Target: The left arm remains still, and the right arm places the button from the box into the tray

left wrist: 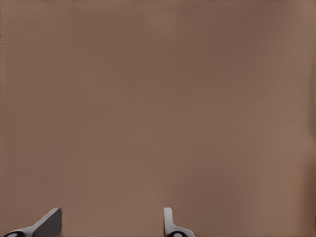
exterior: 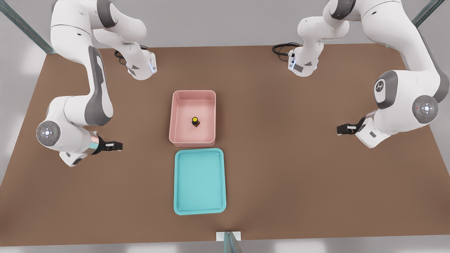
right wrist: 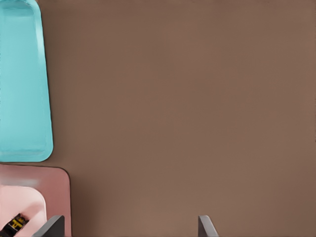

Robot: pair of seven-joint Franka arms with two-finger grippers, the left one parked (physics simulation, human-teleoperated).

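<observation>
Nothing is done yet: your button sits mid-frame inside the box, the tray apparently bare; the claw, fingers apart, hovers lower left over the tabletop.

Bare brown table, two grey fingers of the parked arm apart at the edge.

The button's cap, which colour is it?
Yellow, on the button in the box; clearest in the front view.
</observation>
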